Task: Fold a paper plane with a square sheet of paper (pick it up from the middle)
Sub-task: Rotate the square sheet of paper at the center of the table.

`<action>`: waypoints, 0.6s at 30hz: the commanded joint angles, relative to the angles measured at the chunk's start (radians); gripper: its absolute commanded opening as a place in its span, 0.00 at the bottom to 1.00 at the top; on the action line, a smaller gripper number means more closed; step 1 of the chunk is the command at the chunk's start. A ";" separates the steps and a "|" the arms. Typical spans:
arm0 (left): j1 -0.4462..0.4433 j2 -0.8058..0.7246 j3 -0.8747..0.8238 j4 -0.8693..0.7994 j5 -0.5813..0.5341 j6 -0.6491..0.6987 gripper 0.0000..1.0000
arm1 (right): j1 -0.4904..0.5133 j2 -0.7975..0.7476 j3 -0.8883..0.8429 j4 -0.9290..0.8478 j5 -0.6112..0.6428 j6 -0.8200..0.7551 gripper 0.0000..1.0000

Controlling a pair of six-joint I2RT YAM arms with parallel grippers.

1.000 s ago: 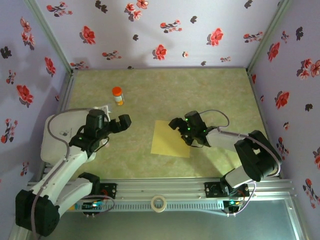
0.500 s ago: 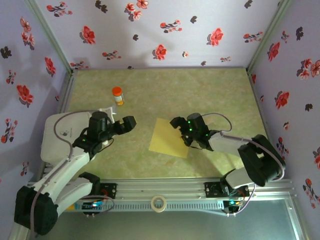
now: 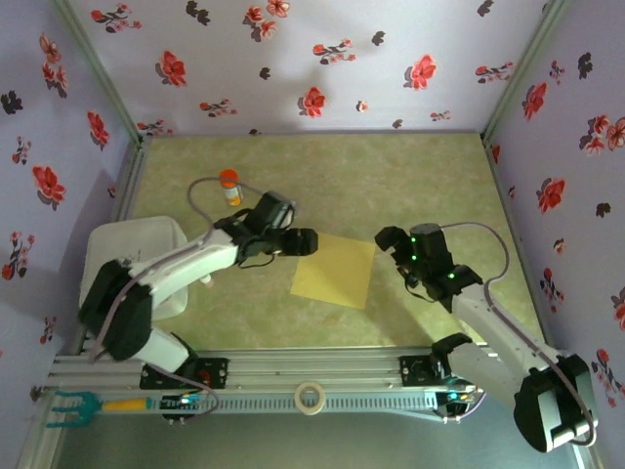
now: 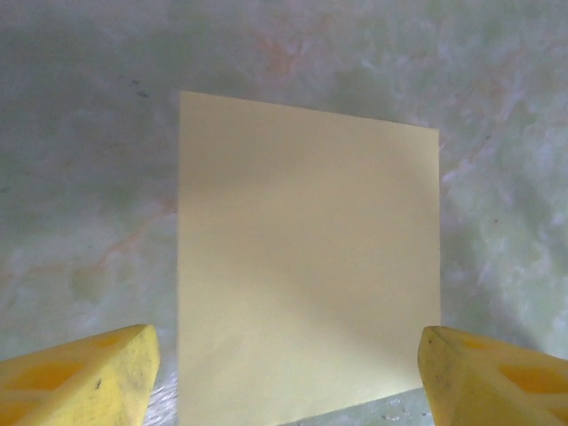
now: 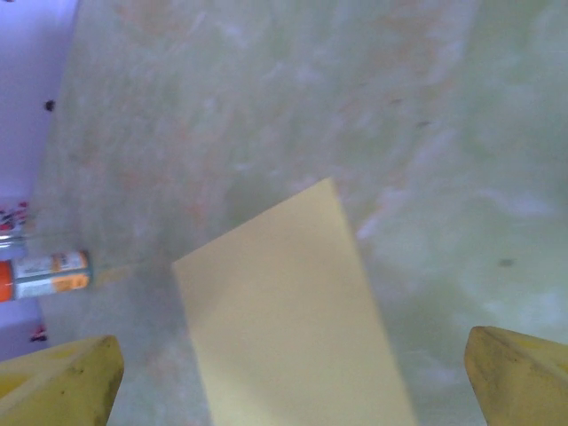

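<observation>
The sheet of paper [image 3: 335, 271] lies flat on the table [image 3: 420, 176], between my two grippers and unfolded. My left gripper [image 3: 299, 241] hangs just beside its left edge with the fingers spread wide on nothing. In the left wrist view the sheet sits squarely between them. My right gripper [image 3: 391, 244] is near the right edge, also open and empty.

I judge the paper very light, thin and limp. It will likely slide on this smooth top and creases for good wherever I pinch it. With no edge raised, I would press down at the middle and close gently so a small ridge lifts into my fingers.

I count one sheet, one orange-capped bottle [image 3: 229, 186] well apart behind it, and two grippers.
</observation>
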 commanded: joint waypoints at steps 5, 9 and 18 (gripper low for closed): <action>-0.125 0.334 0.342 -0.365 -0.110 0.046 0.76 | -0.033 -0.088 -0.042 -0.143 0.034 -0.045 0.99; -0.157 0.408 0.416 -0.423 -0.120 0.048 0.76 | -0.035 -0.103 -0.053 -0.143 0.031 -0.037 0.99; -0.162 0.431 0.413 -0.411 -0.115 0.028 0.76 | -0.035 -0.097 -0.062 -0.123 0.030 -0.023 0.99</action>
